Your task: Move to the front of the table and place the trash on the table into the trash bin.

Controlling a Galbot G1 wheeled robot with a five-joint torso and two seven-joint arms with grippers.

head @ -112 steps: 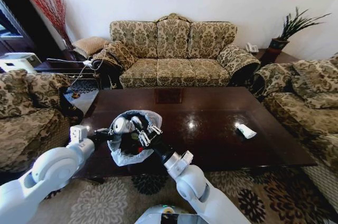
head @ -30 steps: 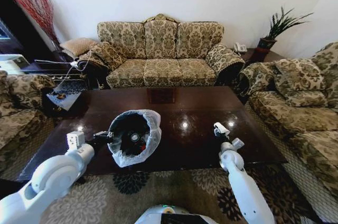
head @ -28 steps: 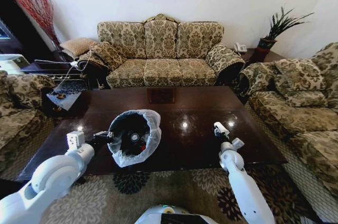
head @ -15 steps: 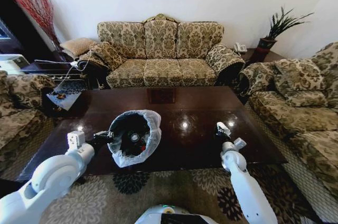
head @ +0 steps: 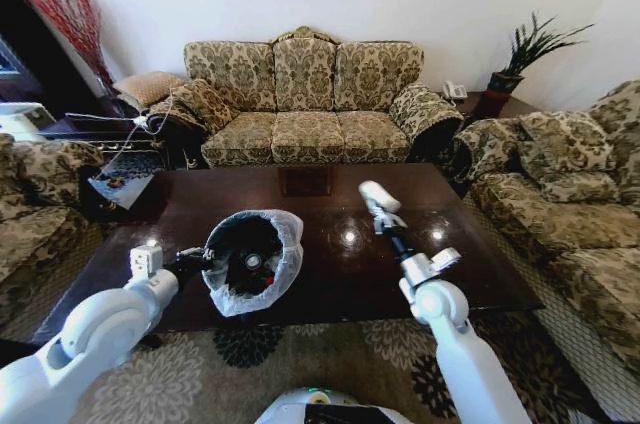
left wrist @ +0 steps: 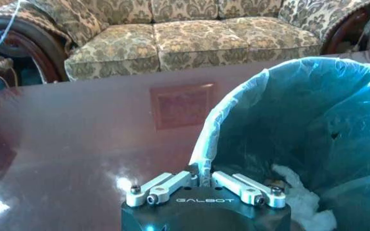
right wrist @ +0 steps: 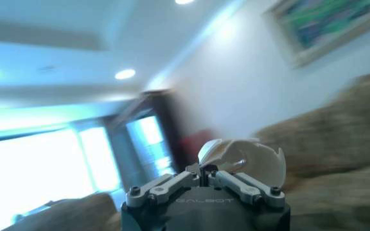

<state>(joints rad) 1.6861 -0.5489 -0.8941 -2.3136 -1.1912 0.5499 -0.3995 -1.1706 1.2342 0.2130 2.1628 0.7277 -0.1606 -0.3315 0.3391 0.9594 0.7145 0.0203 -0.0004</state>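
Note:
On the glossy dark table (head: pixel 470 244) the black trash bin (head: pixel 255 259) with its white bag liner (left wrist: pixel 300 115) is tipped, mouth toward me. My left gripper (head: pixel 205 260) (left wrist: pixel 204 174) is shut on the liner's rim. White paper wads (left wrist: pixel 304 197) and other small trash lie inside. Raised above the table's middle right, my right gripper (head: pixel 385 216) (right wrist: pixel 204 174) is shut on a white packet of trash (head: pixel 378 196) (right wrist: pixel 244 156), apart from the bin.
A patterned sofa (head: pixel 300 94) stands behind the table, with armchairs on the left (head: pixel 30 204) and right (head: pixel 580 204). A plant (head: pixel 525 49) sits on a corner side table. A patterned rug (head: pixel 340 344) lies at the near edge.
My right gripper has swung the white packet from the table's right part left toward the middle. The left arm and the bin have stayed still.

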